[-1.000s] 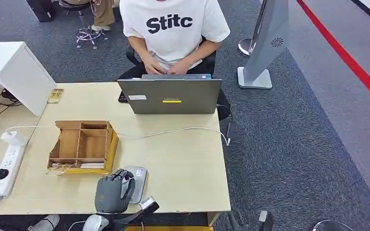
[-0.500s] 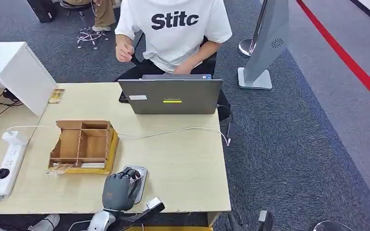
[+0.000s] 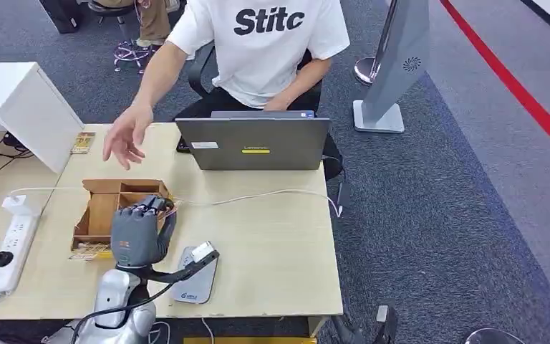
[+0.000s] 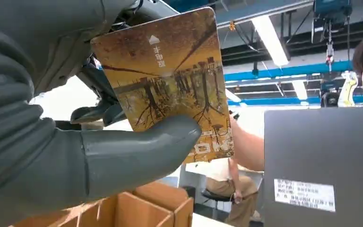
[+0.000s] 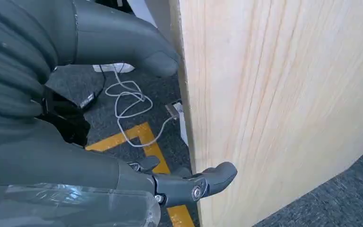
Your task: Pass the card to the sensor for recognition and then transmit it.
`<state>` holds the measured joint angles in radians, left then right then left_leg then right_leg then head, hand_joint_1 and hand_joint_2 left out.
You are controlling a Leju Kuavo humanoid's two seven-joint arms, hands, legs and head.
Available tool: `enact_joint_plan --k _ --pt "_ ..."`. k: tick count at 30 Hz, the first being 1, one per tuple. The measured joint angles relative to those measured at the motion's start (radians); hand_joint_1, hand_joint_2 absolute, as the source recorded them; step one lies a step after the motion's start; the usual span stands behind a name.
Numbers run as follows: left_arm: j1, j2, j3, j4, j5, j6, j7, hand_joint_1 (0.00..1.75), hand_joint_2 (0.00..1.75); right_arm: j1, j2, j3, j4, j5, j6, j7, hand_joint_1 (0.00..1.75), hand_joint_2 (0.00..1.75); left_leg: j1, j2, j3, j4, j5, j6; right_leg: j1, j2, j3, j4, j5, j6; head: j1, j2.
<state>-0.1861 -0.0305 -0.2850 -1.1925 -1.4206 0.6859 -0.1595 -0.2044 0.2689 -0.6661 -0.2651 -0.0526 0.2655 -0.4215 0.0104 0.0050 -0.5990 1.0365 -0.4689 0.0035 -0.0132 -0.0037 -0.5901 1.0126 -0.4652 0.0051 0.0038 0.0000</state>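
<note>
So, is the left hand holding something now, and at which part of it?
Yes. The left hand holds the card, pinched near one edge between the thumb and the darker fingers behind it.

Your head view looks down over the table (image 3: pixel 272 251); your left wrist view, up close, shares its laptop (image 3: pixel 252 143).

Sensor (image 3: pixel 195 276) right of wooden organizer (image 3: pixel 107 215)

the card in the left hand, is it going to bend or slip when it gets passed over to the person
The card looks flat and straight-edged where it sticks out past the left hand, so it is probably stiff and light. Its printed face looks smooth, and the thumb covers just one edge, so it may slip or pivot if the person's hand tugs sideways.
</note>
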Motion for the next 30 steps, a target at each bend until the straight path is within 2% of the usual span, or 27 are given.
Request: enact_joint_plan --k 5,8,12,16,21,30 --pt "-0.014 0.015 0.002 -0.013 -0.009 0.004 0.023 1.75 1.75 -0.002 0.002 0.013 0.0 0.003 0.001 0.008 0.0 1.75 0.0 0.0 -0.001 0.0 0.0 0.0 0.0 0.0 -0.001 0.0 0.0 0.0 0.0 0.0" --pt "-0.066 0.044 0.019 -0.009 -0.005 -0.026 0.042 1.75 1.75 -0.005 0.003 0.021 0.001 0.007 0.001 0.013 0.0 1.75 0.0 0.0 -0.001 0.0 0.0 0.0 0.0 0.0 -0.001 0.0 0.0 0.0 0.0 0.0" --pt "-0.166 0.085 0.065 0.064 -0.008 -0.038 0.057 1.75 1.75 -0.009 0.005 0.037 0.002 0.01 0.002 0.023 0.0 1.75 0.001 0.0 0.0 0.0 0.002 -0.002 0.0 0.0 -0.001 0.001 0.001 -0.002 0.0 0.0" --pt "-0.221 0.11 0.1 0.144 0.005 -0.039 0.05 1.75 1.75 -0.009 0.006 0.042 0.003 0.006 0.006 0.023 0.0 1.75 0.001 0.0 0.0 0.0 0.002 -0.003 0.0 0.0 -0.001 0.001 0.001 -0.002 0.0 0.0" --pt "-0.241 0.119 0.122 0.206 0.003 -0.024 0.044 1.75 1.75 -0.01 0.006 0.045 0.004 0.003 0.007 0.023 0.0 1.75 0.001 0.0 -0.001 0.0 0.002 -0.003 0.0 0.001 -0.001 0.001 0.001 -0.002 0.0 0.0" --pt "-0.246 0.119 0.137 0.227 0.003 -0.016 0.043 1.75 1.75 -0.01 0.007 0.048 0.004 -0.001 0.006 0.023 0.0 1.75 0.001 0.0 -0.002 0.0 0.002 -0.003 0.0 0.0 -0.003 0.001 0.001 -0.001 0.0 0.0"
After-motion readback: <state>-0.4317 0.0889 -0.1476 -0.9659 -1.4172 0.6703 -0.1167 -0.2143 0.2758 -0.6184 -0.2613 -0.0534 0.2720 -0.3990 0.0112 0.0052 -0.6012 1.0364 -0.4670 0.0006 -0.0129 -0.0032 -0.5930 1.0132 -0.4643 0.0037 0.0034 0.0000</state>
